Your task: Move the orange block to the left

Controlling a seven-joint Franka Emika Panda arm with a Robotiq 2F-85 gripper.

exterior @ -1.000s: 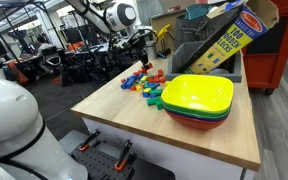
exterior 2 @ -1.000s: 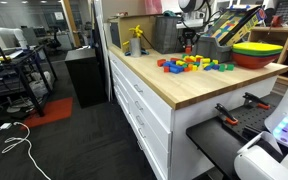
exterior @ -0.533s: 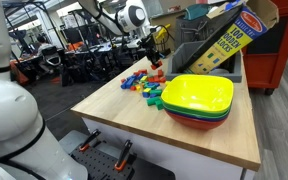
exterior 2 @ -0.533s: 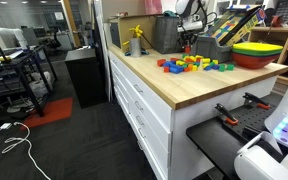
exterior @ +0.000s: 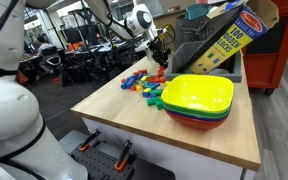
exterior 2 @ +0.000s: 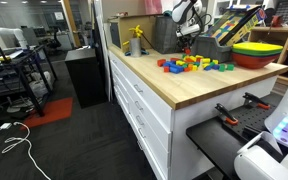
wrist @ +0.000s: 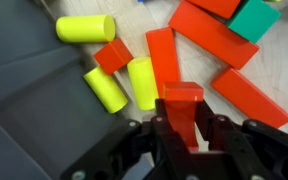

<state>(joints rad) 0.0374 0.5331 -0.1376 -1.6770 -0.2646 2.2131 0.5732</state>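
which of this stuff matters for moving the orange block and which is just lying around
Job: orange block, gripper shut on it.
Lying about: yellow cylinders, other blocks, stacked bowls, toy box.

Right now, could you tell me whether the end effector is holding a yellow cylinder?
No, the end effector grips an orange block; the yellow cylinders lie loose.
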